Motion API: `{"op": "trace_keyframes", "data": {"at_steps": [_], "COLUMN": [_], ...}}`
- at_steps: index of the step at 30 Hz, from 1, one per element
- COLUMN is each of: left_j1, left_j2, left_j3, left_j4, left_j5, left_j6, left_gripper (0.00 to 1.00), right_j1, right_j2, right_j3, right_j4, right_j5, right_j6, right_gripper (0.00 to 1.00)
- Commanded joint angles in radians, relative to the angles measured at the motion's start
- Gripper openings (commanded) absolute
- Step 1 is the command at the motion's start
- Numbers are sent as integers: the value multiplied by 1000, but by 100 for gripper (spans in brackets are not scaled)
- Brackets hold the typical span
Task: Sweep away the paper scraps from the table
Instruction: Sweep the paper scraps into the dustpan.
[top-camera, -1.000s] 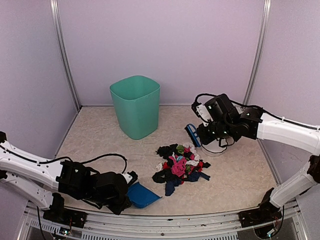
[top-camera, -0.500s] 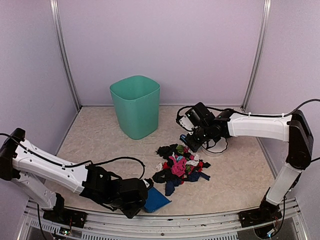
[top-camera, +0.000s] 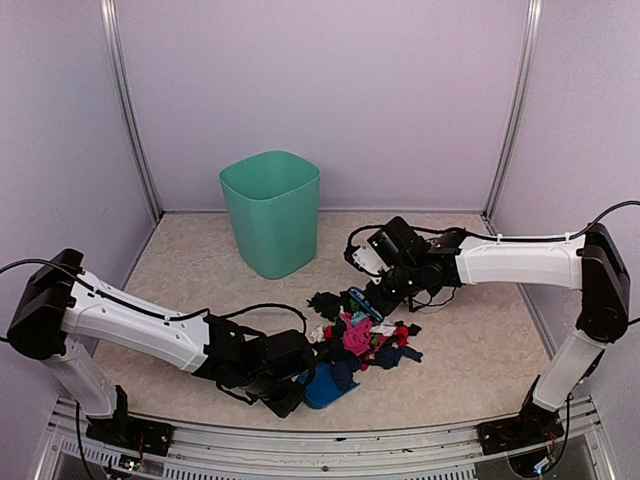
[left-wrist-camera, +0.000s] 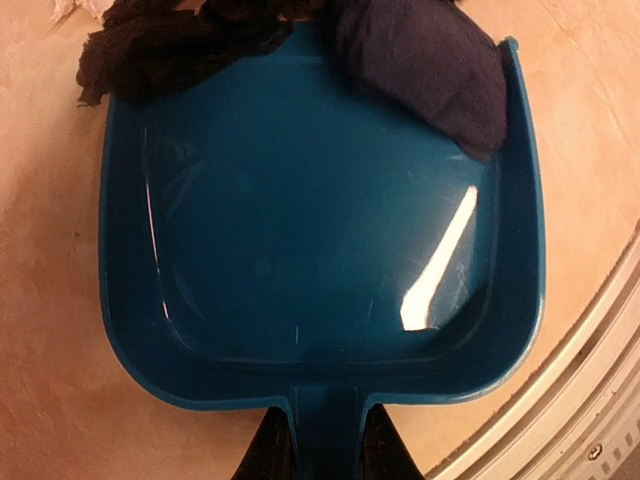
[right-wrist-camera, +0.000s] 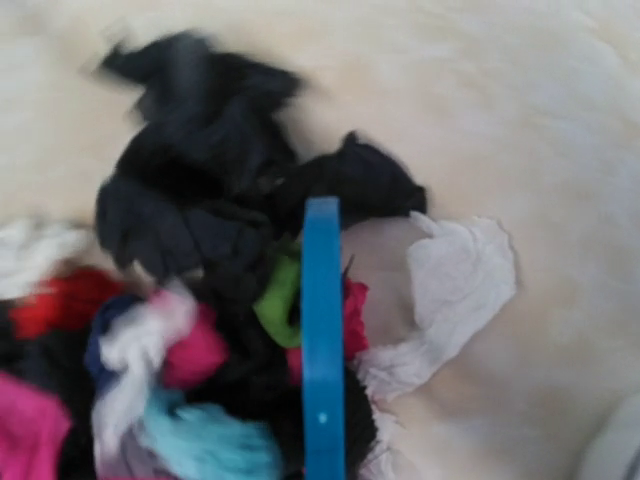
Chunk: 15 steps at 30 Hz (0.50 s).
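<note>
The paper scraps (top-camera: 362, 335) lie in one heap of black, pink, red, white and dark blue bits on the table (top-camera: 200, 280). My left gripper (top-camera: 293, 387) is shut on the handle of the blue dustpan (top-camera: 325, 386), whose mouth touches the heap's near edge. In the left wrist view my gripper (left-wrist-camera: 325, 452) holds the dustpan (left-wrist-camera: 320, 220), with dark scraps (left-wrist-camera: 420, 70) lying over its front lip. My right gripper (top-camera: 380, 282) holds the blue brush (top-camera: 360, 299) at the heap's far side. In the right wrist view the brush (right-wrist-camera: 322, 340) stands among the scraps (right-wrist-camera: 200, 210); its fingers are out of view.
A green bin (top-camera: 270, 212) stands upright at the back left of the heap. The table's metal front rim (left-wrist-camera: 590, 400) runs just in front of the dustpan. Purple walls close in three sides. A pale rounded edge (right-wrist-camera: 612, 448) shows at the right wrist view's bottom right.
My left arm has pushed the dustpan to the right, up to the heap's near edge. My right arm has brought the brush left and down onto the heap's far side.
</note>
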Motion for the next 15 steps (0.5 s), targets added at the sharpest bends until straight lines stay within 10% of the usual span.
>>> {"op": "trace_keyframes", "data": {"at_steps": [1, 15], "left_j1": [31, 114], "left_j2": [77, 126], "left_j3": [32, 10], "left_j4": [-11, 96], "left_j5": [27, 15], "left_j6": [18, -52], "left_gripper": [0, 0], "right_j1": [66, 169], "right_j2": [-27, -41], "right_j3": [-19, 13], "right_j4": [-19, -46], "right_j5": [-56, -27], "right_j6": [61, 137], "right_gripper": [0, 0]}}
